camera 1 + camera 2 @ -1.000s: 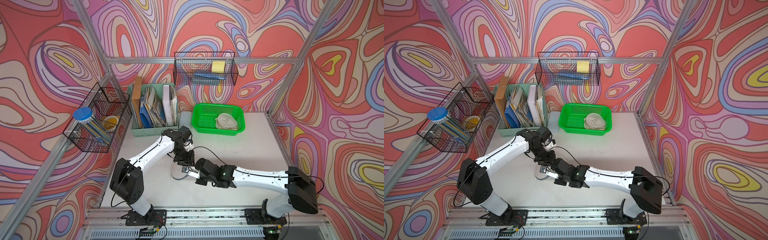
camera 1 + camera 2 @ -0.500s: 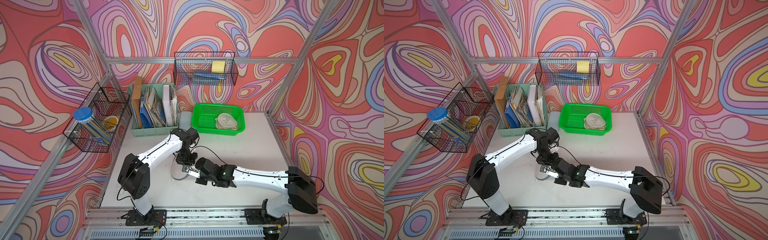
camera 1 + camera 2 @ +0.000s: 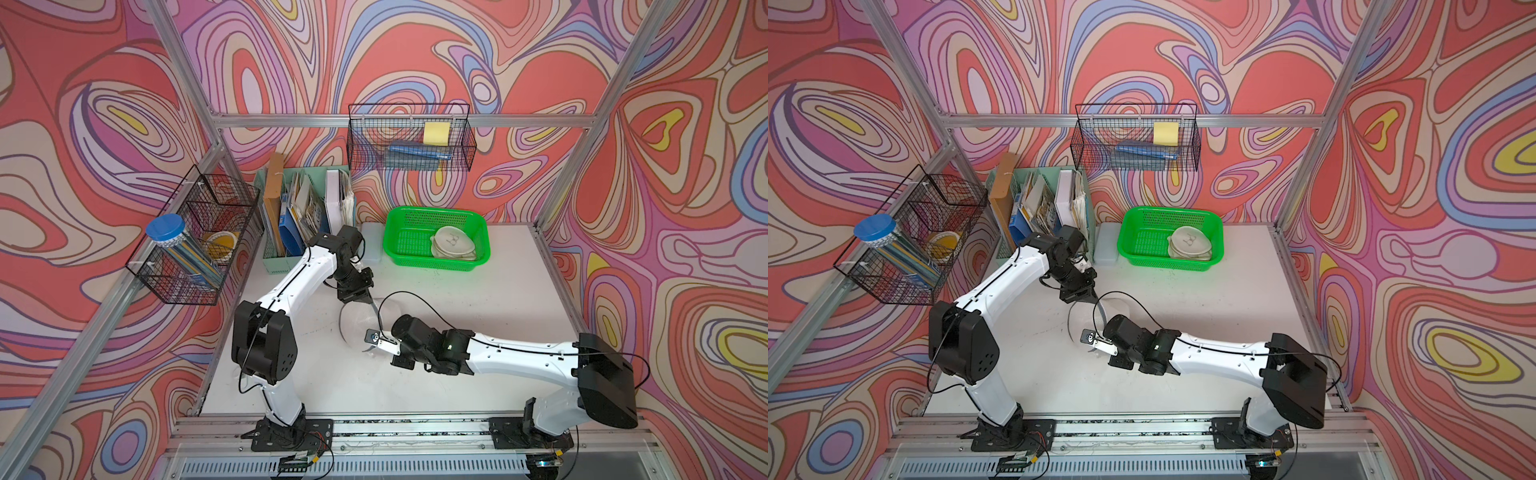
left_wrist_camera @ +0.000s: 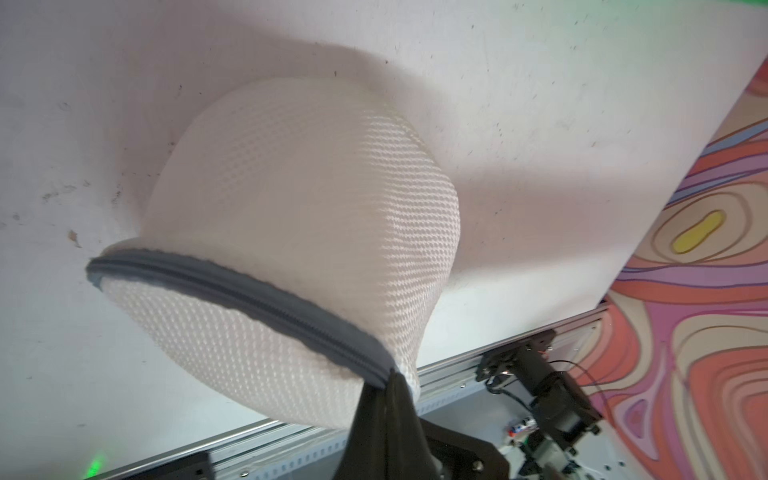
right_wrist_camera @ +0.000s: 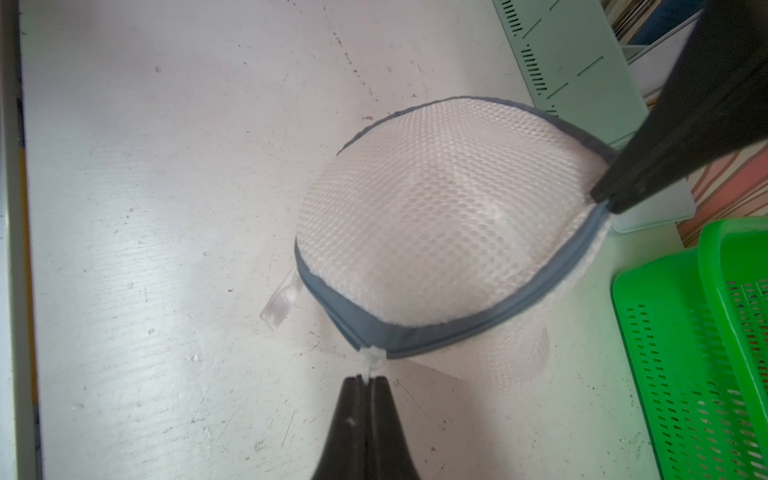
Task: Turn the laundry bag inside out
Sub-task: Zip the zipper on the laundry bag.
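Observation:
The laundry bag is a white mesh dome with a grey zipper rim, held a little off the table between both grippers. My left gripper is shut on the grey rim at the bag's far side, also seen in a top view. At the near side my right gripper is shut on a small white tab at the zipper's end. In both top views the bag shows only faintly. A clear loop hangs off its side.
A green basket holding a folded white mesh item stands at the back. A mint file organiser with papers and a small white box stand beside it. Wire baskets hang on the walls.
My left gripper has shut on the bag's grey rim, and the left arm has reached a little farther back. The right gripper has stayed shut on the tab.

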Controlling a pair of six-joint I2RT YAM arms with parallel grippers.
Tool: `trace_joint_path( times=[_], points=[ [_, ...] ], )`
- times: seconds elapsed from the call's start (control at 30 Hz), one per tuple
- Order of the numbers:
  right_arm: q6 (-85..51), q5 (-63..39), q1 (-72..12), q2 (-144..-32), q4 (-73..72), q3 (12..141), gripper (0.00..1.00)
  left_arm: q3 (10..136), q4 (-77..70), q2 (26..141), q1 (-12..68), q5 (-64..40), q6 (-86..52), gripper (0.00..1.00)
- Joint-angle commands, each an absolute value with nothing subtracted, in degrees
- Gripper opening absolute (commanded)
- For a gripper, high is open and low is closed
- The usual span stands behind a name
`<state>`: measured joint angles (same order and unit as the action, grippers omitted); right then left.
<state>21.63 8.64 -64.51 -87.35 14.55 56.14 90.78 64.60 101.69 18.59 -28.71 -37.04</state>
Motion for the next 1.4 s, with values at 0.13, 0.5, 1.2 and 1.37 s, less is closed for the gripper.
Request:
trace_joint_path(
  times=[0.13,0.5,1.2,1.37],
  points=[
    [19.78,4.03,-64.78,-88.25,14.88,54.88,0.0,76.88,46.0,97.13,8.26,-38.26,-54.62,0.0],
    [19.18,6.54,-64.78,-91.04,12.61,56.22,0.0,76.18,52.36,93.77,7.42,-36.51,-45.37,0.29],
    [19.83,7.54,-64.7,-89.56,12.66,56.27,0.0,82.53,69.86,97.62,33.15,-17.24,-25.31,0.51],
    [19.69,7.55,-64.71,-89.14,13.01,56.01,0.0,84.54,71.29,101.15,36.22,-13.26,-25.44,0.46]
  ],
)
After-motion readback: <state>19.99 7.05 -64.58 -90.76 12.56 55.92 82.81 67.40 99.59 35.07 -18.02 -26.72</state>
